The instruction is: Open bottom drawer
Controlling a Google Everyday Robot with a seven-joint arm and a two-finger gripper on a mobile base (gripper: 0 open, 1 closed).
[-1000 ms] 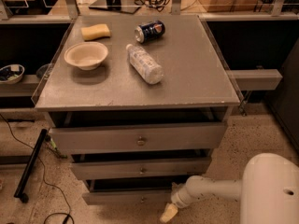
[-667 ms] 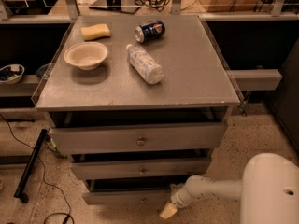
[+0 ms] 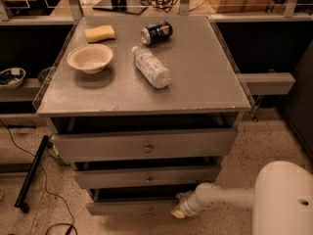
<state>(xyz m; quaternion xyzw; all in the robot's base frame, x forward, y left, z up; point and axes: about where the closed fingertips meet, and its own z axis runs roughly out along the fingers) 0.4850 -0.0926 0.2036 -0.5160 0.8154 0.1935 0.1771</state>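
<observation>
Your gripper (image 3: 178, 211) is low at the foot of the cabinet, against the right part of the bottom drawer (image 3: 122, 207) front, just right of its small knob (image 3: 148, 210). The arm (image 3: 220, 199) reaches in from the lower right. You cannot tell from this view whether the gripper is closed on anything or merely pressed against the front.

The bottom drawer is the lowest of the 3 grey fronts, under the middle drawer (image 3: 146, 176) and the top drawer (image 3: 146, 145). A dark gap shows above its front, so it may be slightly out, but it is not clearly pulled open. Judge the task as at its start: the reach to the drawer is made, and the pull itself is what is left.

On the counter (image 3: 205, 82) above, a bowl (image 3: 90, 58), sponge (image 3: 100, 33), can (image 3: 156, 33) and bottle (image 3: 151, 66) lie well clear of the work.
</observation>
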